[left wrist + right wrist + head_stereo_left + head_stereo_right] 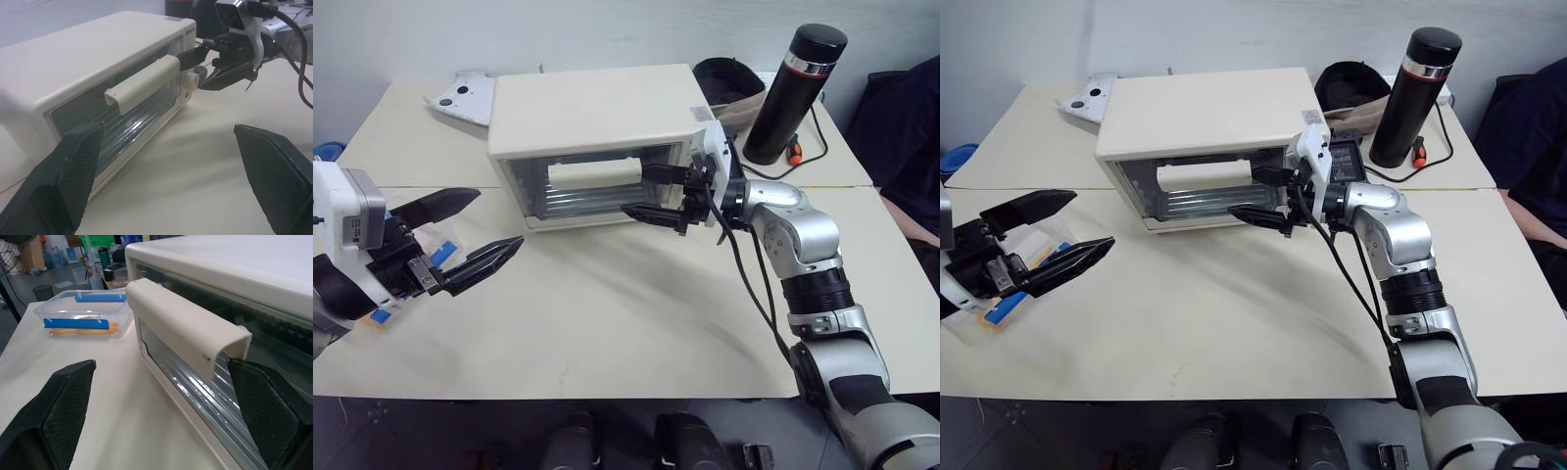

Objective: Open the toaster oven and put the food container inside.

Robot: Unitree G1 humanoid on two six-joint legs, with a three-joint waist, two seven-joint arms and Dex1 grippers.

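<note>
The cream-white toaster oven [597, 108] stands at the back middle of the table, its glass door shut. Its white bar handle [186, 328] runs across the top of the door. My right gripper [636, 189] is open and points sideways along the door, right by the handle's right end; I cannot tell if it touches. My left gripper [499, 216] hovers open over the table's left side. The food container [88, 316], a clear box with blue clips and orange sticks inside, lies under it and is partly hidden.
A tall black flask [798, 93] stands at the back right beside a black pouch [729, 78] and an orange-handled tool [795, 149]. A white flat part [465, 96] lies behind the oven on the left. A person in dark clothes [906, 127] sits at the far right.
</note>
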